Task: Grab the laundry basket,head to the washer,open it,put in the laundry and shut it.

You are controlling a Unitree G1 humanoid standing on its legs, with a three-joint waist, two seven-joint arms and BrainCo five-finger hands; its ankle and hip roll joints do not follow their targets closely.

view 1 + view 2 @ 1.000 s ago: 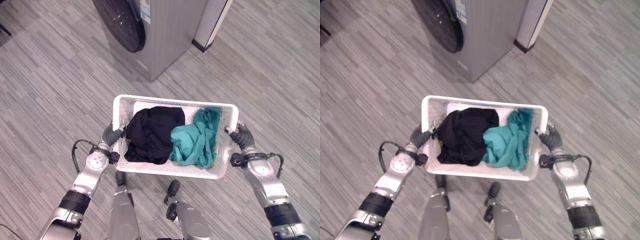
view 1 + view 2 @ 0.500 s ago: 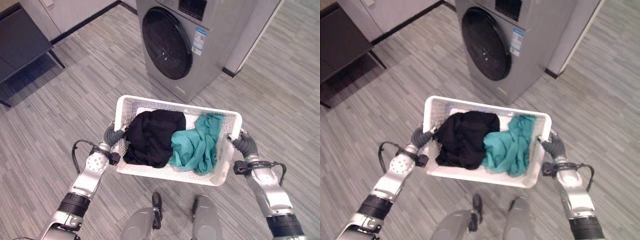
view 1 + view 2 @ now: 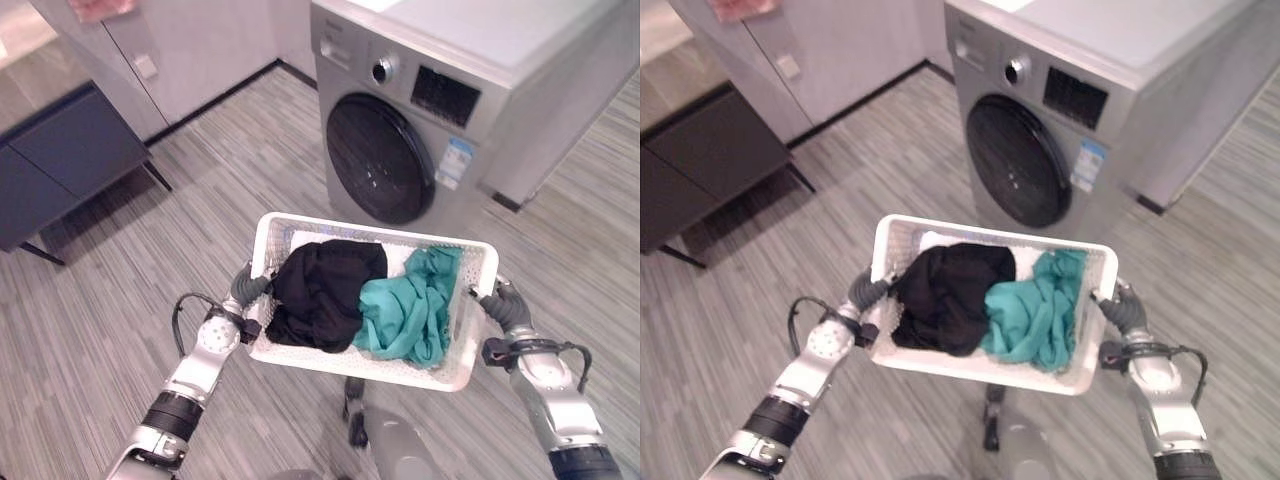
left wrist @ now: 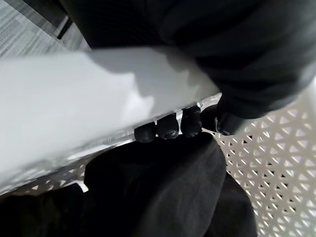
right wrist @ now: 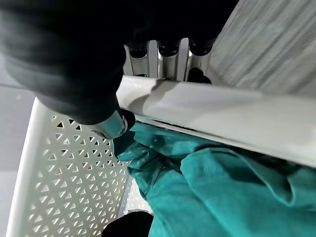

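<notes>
Both hands are hooked on the white laundry basket (image 3: 470, 366), left hand (image 3: 247, 284) and right hand (image 3: 500, 304) curled over its short ends, so its long axis runs crosswise, with the closed washer (image 3: 440, 110) just ahead past its far rim.

White perforated basket (image 3: 470, 305), black cloth (image 3: 325, 290), teal cloth (image 3: 410, 310), silver-grey washer (image 3: 500, 110)

Grey striped wood-look floor (image 3: 120, 300) throughout. Pale cabinet wall (image 3: 200, 50) at back with dark skirting along base. Dark low cabinet (image 3: 60, 170) on thin black legs to left, near wall.
</notes>
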